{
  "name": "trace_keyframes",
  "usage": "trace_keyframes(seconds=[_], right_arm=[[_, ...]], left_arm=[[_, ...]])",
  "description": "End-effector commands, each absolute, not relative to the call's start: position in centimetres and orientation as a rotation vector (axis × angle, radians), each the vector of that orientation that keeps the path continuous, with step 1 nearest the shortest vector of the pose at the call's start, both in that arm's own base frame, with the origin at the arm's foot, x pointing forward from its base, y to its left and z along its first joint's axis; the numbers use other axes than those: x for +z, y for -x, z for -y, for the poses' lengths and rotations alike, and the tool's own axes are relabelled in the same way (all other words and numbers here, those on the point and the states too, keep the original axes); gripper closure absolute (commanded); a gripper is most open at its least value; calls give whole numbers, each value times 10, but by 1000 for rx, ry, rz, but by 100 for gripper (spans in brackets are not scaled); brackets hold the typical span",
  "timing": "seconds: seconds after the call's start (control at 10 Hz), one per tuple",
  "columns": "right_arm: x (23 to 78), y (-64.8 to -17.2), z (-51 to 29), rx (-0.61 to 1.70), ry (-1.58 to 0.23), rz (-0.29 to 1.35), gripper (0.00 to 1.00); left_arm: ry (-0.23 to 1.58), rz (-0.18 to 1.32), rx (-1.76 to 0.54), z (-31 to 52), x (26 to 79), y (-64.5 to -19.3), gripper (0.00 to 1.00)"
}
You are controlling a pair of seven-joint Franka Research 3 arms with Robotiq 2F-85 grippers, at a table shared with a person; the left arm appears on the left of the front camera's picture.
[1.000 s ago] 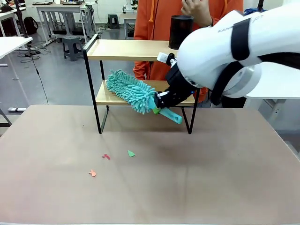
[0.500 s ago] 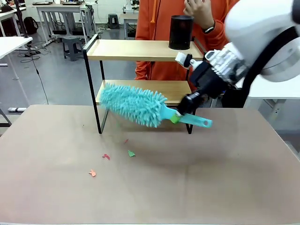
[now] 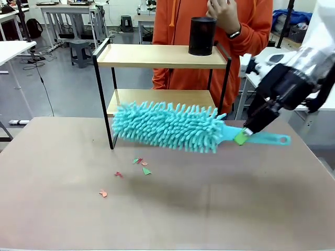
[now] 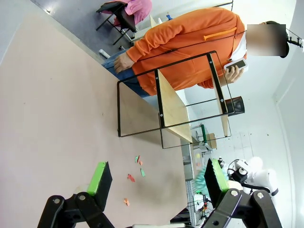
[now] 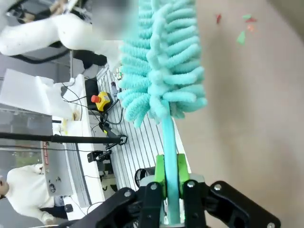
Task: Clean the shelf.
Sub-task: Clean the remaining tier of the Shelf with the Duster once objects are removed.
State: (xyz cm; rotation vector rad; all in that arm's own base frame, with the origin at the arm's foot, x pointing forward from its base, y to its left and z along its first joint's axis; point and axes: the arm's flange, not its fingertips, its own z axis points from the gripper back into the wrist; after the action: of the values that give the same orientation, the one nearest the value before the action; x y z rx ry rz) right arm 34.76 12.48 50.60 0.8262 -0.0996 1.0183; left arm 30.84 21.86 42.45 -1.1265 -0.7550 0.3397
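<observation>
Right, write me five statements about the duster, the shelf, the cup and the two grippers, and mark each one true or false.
1. The right gripper is shut on the handle of the duster. True.
2. The black cup stands on the lower board of the shelf. False: it stands on the top board.
3. Small coloured scraps lie on the table in front of the shelf. True.
4. The left gripper holds a cloth. False: its fingers are spread open with nothing between them.
5. The duster's fluffy head rests on the top board. False: it is held low, in front of the shelf's lower part, above the table.
</observation>
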Motion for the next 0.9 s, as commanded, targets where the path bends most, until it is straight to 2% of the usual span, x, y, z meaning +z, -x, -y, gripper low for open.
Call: trace_keyframes(seconds=[0.0, 0.2, 0.5, 0.7, 0.8], right_arm=[[524, -318, -88, 1109, -891, 188, 100], [547, -260, -22, 1107, -1037, 469, 100], [523, -168, 65, 617, -1019, 771, 100], [486, -122, 90, 198, -992, 797, 100], [471, -117, 91, 39, -996, 696, 100]], left_arm=[[1135, 785, 324, -217, 425, -310, 0], [1135, 785, 324, -217, 425, -310, 0], [1135, 785, 324, -217, 425, -310, 0], [1135, 785, 324, -217, 425, -310, 0], [1135, 785, 324, -217, 425, -310, 0]])
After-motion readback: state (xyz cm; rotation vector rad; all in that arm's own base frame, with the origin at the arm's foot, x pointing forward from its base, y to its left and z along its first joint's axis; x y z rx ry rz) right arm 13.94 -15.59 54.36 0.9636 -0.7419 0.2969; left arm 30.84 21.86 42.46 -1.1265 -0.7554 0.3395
